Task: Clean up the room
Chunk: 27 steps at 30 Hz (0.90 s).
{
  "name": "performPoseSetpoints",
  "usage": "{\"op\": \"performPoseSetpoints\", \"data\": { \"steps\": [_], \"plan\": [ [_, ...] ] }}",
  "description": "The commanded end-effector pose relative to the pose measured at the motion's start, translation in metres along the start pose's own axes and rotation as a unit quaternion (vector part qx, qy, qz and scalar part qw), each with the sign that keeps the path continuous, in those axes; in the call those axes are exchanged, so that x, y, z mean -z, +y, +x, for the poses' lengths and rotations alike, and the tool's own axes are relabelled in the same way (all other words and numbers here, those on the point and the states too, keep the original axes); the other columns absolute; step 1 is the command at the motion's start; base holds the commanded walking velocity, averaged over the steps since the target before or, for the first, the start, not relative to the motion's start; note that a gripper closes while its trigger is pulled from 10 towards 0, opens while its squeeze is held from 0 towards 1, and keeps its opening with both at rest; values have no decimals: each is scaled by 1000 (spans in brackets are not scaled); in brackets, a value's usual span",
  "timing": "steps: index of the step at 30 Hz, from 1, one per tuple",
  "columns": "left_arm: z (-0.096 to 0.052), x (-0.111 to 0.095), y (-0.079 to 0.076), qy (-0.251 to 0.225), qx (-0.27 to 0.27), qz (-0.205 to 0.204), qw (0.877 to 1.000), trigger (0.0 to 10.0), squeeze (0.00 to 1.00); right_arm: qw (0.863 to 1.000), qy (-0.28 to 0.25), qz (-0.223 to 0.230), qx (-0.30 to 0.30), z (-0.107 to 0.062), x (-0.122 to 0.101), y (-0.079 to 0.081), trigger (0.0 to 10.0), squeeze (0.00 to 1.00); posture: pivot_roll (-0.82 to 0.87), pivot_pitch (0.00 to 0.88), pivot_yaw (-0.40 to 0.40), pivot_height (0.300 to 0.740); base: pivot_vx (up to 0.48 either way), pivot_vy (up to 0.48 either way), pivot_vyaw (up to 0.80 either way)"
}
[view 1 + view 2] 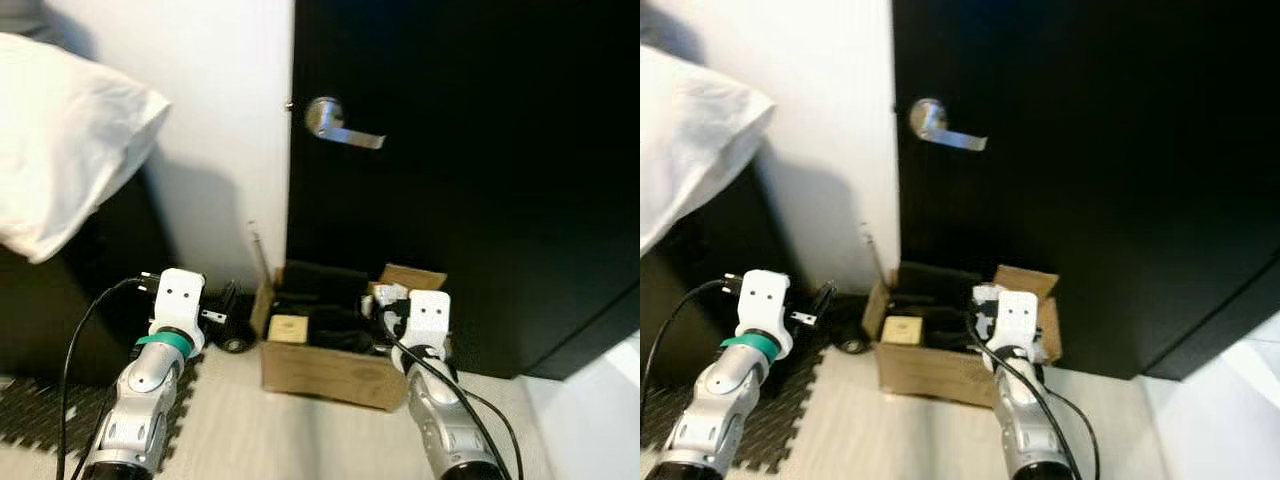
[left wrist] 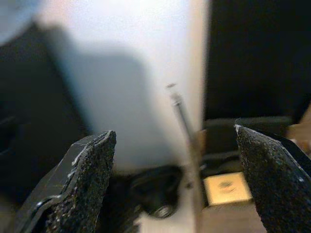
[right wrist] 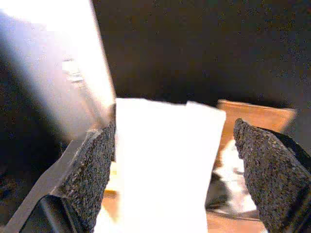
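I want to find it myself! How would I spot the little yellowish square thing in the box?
Find the big black door with the silver handle. On the floor at its foot sits an open cardboard box. The small tan square lies in its left front corner, pale among dark things.

A brown cardboard box (image 1: 330, 372) is seen before a black door (image 1: 480, 200) fitted with a silver handle (image 1: 340, 125). A white pillow (image 1: 60, 140) and a white wall (image 1: 220, 130) are shown. A black ridged mat (image 1: 40, 415) is laid on the pale floor (image 1: 270, 430).

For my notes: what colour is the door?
Black door, best seen in the left eye view.
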<state>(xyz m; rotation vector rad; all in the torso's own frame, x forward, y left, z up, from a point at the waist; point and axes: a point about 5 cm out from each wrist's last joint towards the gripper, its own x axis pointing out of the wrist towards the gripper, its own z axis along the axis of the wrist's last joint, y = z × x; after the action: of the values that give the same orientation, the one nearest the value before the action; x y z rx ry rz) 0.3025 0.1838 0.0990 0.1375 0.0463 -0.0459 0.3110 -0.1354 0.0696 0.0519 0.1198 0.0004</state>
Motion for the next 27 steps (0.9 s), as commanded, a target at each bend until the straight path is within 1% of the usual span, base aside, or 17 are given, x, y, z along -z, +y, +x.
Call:
{"op": "performPoseSetpoints", "data": {
  "steps": [1,6,19,21,22,27],
  "plan": [
    [-2,5,-2,9,1,-3,1000,10000,0,1000,19,5,7,-3,9,-4,10000,0,150,0,20,740,-281,0,0],
    [-3,6,-2,9,0,-1,1000,10000,0,1000,22,11,5,-3,10,-4,10000,0,150,0,20,740,-266,0,0],
    [-2,7,-2,12,-1,6,1000,10000,0,999,25,19,14,-3,11,-5,10000,0,150,0,16,740,0,0,0],
    [-2,7,-2,13,-2,6,1000,10000,0,1000,22,14,15,-3,10,-5,10000,0,150,0,16,740,0,0,0],
    [-2,8,-3,14,-1,7,1000,10000,0,1000,15,-3,15,-2,9,-6,10000,0,150,0,16,740,0,0,0],
    [-3,8,-3,16,-1,8,1000,10000,0,1000,12,-20,15,-2,9,-5,10000,0,149,0,16,740,0,0,0]
  ]
}}
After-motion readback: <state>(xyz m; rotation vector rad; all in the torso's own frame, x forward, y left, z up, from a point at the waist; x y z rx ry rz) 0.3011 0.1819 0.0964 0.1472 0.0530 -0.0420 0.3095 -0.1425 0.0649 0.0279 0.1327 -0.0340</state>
